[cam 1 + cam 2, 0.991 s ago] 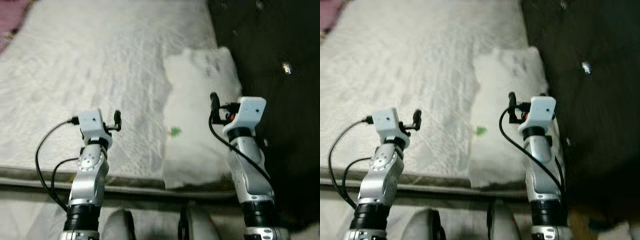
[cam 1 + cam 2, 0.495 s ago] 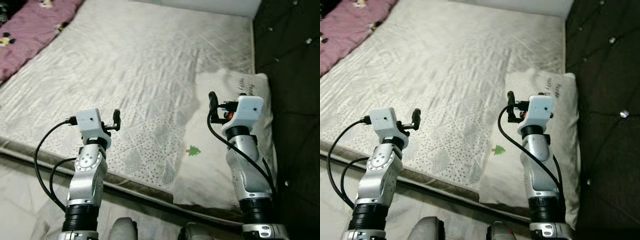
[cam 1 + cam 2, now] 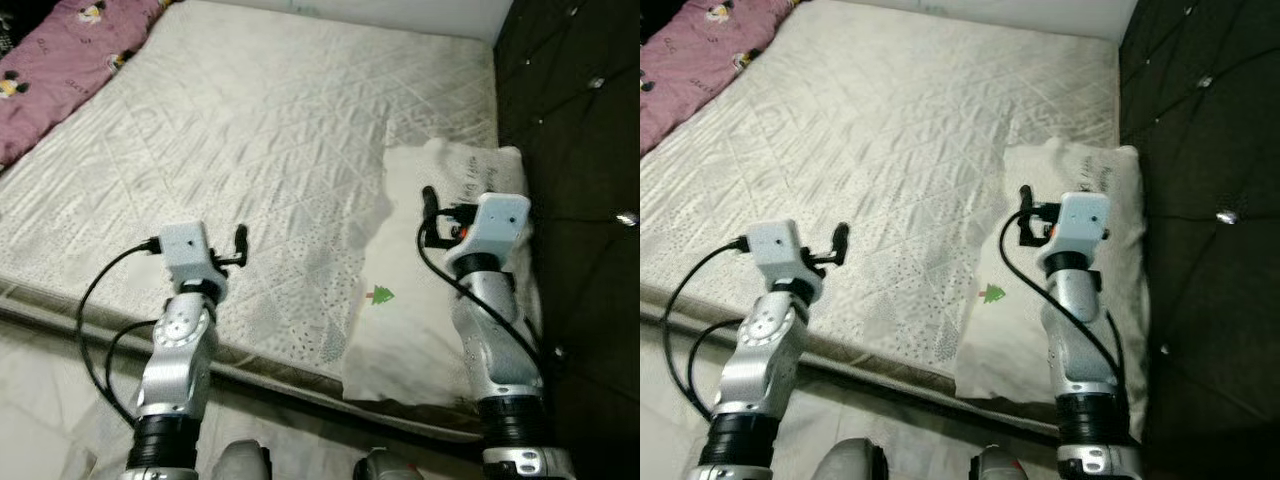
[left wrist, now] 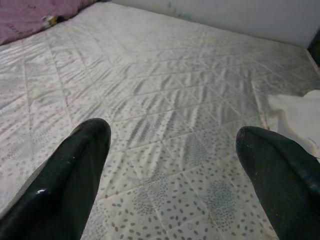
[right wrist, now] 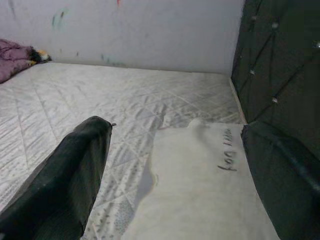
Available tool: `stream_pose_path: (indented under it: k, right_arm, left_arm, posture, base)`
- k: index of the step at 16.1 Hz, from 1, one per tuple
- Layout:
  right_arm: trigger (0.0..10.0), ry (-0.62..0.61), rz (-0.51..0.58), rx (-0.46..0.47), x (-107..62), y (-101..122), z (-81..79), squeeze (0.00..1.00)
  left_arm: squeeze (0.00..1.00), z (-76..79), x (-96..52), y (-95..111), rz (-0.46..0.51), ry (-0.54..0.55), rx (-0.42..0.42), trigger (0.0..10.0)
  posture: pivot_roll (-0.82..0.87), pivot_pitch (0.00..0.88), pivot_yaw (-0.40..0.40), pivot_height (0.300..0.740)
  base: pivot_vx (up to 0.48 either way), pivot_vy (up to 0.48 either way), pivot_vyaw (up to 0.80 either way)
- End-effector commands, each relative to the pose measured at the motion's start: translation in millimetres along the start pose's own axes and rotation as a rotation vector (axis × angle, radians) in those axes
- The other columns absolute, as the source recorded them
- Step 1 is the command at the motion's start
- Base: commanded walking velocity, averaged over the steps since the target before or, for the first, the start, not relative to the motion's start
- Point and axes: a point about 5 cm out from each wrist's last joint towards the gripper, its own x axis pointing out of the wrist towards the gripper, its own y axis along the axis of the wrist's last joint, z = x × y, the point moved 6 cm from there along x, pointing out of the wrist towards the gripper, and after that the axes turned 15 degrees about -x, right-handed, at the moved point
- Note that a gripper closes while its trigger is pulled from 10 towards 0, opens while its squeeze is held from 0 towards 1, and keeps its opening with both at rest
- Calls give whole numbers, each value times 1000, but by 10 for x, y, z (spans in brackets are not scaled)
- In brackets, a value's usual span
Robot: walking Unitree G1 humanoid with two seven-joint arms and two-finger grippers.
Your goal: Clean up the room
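Mattress [image 3: 250,150] spreads before me, quilted white, with a purple blanket [image 3: 60,70] at its far left corner. I see a white pillow [image 3: 420,290] against the dark headboard [image 3: 570,150]. Right gripper [image 5: 175,165] hovers spread above the pillow; left gripper [image 4: 172,165] hovers spread over bare mattress.

The pillow [image 5: 200,185] carries dark handwritten-style lettering near its far right edge, too small and slanted to read.
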Motion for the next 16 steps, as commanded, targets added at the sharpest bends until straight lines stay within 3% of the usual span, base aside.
stream_pose_path:
  k: [1,4,10,16]
  right_arm:
    - [10000,-14,-36,1,-7,-84,40,0]
    - [10000,-12,-36,1,-6,-85,32,0]
    - [10000,-13,-37,-7,2,-89,60,0]
    - [10000,-6,-33,-12,8,-81,42,0]
  left_arm:
    - [0,35,-4,-3,3,-12,3,10000]
    - [0,40,-4,-2,3,-14,-1,10000]
    - [0,65,-5,-19,-1,-20,-9,10000]
    - [0,77,4,-24,1,-19,-13,10000]
  posture:
    - [-45,144,1,740]
    - [-47,144,1,740]
    - [-51,146,-3,740]
    - [-50,144,-9,740]
  base:
    - [0,0,0]
    - [0,0,0]
    - [0,0,-623]
    - [0,0,0]
